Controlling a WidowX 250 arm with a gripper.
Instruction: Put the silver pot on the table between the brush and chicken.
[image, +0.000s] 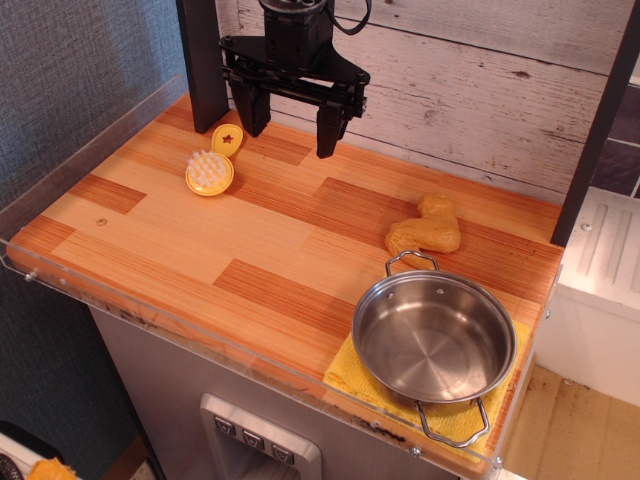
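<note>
Table (200, 250); silver pot (433, 337) on yellow cloth (350, 378); chicken (425, 229) beside.

The gripper (291, 120) is matt black, with a plastic look. Just below it the brush (212, 170) is smooth yellow plastic with white bristles. The table (200, 240) beneath is smooth wood, rimmed in clear glossy acrylic. Farther right the chicken (425, 229) looks rough and golden-brown; beyond it, the pot (434, 336) is shiny steel on a yellow cloth (345, 372)
</note>
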